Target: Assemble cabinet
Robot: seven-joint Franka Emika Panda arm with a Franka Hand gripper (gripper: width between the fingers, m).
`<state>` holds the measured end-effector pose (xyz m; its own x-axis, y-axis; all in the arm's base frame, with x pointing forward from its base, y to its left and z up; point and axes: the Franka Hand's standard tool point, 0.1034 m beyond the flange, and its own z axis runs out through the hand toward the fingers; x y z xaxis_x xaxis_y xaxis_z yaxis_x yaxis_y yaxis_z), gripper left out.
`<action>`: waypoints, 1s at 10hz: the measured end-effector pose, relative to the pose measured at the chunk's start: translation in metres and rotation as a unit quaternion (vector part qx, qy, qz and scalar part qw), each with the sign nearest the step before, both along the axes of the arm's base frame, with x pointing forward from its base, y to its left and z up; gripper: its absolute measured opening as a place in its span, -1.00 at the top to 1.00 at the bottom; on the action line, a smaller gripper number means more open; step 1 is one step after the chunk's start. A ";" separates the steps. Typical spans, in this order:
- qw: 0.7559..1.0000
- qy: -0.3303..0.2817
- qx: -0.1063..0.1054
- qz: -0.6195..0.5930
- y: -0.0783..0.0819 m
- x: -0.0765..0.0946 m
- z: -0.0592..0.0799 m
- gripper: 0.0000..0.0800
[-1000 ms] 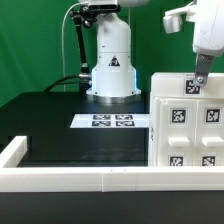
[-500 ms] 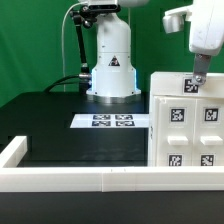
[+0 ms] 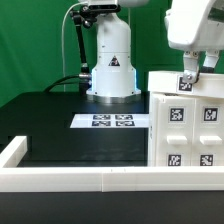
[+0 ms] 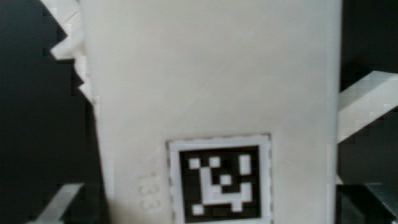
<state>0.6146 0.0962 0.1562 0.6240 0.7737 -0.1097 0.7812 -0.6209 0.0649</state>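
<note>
Bright even light, soft shadows — wrist view blurred, low resolution

This is a robotics lab. A green backdrop [image 3: 40, 40] hangs behind a black table [image 3: 70, 140] edged by a low white rail [image 3: 80, 180]. The robot arm's base [image 3: 112, 60] is bolted to the table, and a marker board [image 3: 113, 121] of printed tags lies flat in front of it.

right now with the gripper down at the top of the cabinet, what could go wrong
1. The gripper sits at the top edge of the cabinet, near its corner; a push there could tip or shift it.
2. The cabinet stands by the low white rail, so a slide could jam it.
3. Whether the gripper is open or shut is unclear.
</note>
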 end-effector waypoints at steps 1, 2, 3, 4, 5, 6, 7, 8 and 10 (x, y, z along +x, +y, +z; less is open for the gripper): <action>0.998 -0.008 -0.001 -0.062 -0.001 0.000 0.000 -0.40; 0.995 -0.015 0.000 -0.101 -0.001 -0.001 0.001 -0.40; 0.988 -0.023 0.001 -0.155 -0.001 -0.001 0.001 -0.40; 0.981 -0.028 0.005 -0.194 -0.001 -0.001 0.001 -0.40; 0.975 -0.031 0.006 -0.220 -0.001 0.000 0.001 -0.40; 0.965 -0.036 0.008 -0.259 -0.001 0.000 0.002 -0.40; 0.958 -0.039 0.009 -0.285 -0.001 0.001 0.002 -0.40; 0.951 -0.041 0.008 -0.306 -0.001 0.001 0.002 -0.40; 0.922 -0.050 0.008 -0.383 -0.001 0.001 0.003 -0.40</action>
<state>0.6160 0.0950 0.1588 0.9946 0.1029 -0.0142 0.1038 -0.9897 0.0991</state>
